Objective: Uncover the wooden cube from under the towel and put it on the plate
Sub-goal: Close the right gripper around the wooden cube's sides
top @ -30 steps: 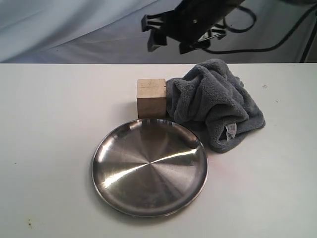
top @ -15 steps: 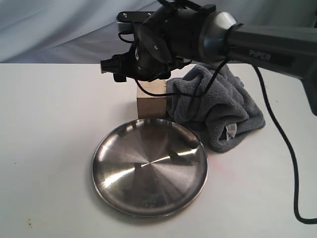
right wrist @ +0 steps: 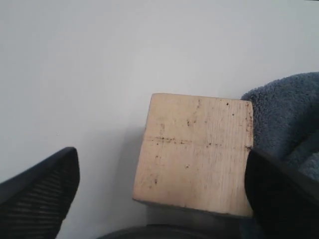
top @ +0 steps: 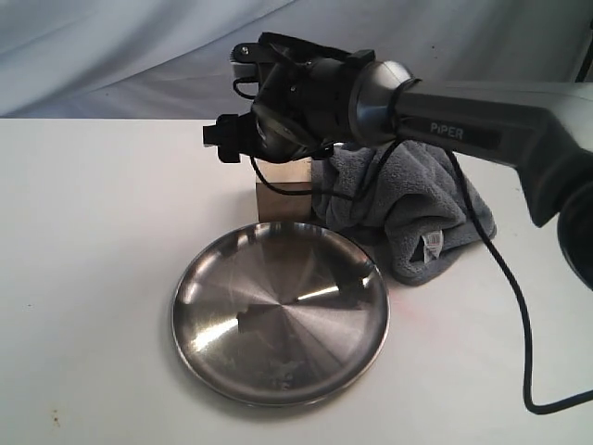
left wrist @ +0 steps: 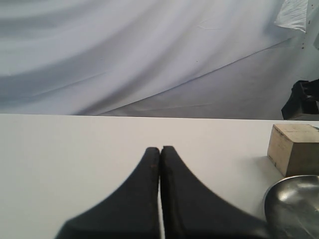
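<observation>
On the desk [top: 93,232] beside the plate [top: 213,362]: wooden cube [right wrist: 194,149] uncovered, towel [top: 417,204] bunched alongside; right tool [right wrist: 160,169] spread wide over the cube, seemingly not touching; placement remains.

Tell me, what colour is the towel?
The towel is dark grey, with a small white label; the exterior view shows it best.

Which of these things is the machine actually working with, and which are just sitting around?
Part of the job:
- wooden cube
- towel, bunched beside the cube
- plate
- right gripper, open over the cube

Just there:
- left gripper, shut, off to the side
- black cable
- white table
- backdrop cloth
</observation>
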Controlling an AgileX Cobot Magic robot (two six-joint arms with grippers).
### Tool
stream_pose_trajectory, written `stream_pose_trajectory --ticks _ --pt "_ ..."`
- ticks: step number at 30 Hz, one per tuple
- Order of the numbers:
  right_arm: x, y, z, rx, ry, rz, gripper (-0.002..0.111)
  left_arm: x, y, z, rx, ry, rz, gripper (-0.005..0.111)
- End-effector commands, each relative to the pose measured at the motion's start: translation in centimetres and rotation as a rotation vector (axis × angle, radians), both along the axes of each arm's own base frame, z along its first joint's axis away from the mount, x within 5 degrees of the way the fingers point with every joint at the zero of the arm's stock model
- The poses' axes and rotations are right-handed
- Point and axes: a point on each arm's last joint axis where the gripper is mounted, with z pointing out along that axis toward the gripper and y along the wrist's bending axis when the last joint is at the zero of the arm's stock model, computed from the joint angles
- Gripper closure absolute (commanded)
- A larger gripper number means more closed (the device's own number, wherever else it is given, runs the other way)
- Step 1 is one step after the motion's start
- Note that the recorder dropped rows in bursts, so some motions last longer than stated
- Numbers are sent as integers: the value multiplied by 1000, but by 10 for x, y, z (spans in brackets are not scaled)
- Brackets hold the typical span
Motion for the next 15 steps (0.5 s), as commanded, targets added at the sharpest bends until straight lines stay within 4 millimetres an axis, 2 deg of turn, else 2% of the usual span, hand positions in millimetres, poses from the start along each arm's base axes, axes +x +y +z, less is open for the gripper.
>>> stream_pose_trajectory --ticks 1,15 --pt "4 -1 -6 -31 -34 -3 21 0 0 -1 -1 -1 -1 105" --pt "14 3 -37 -60 -78 -10 21 0 0 -1 -1 -1 -1 105"
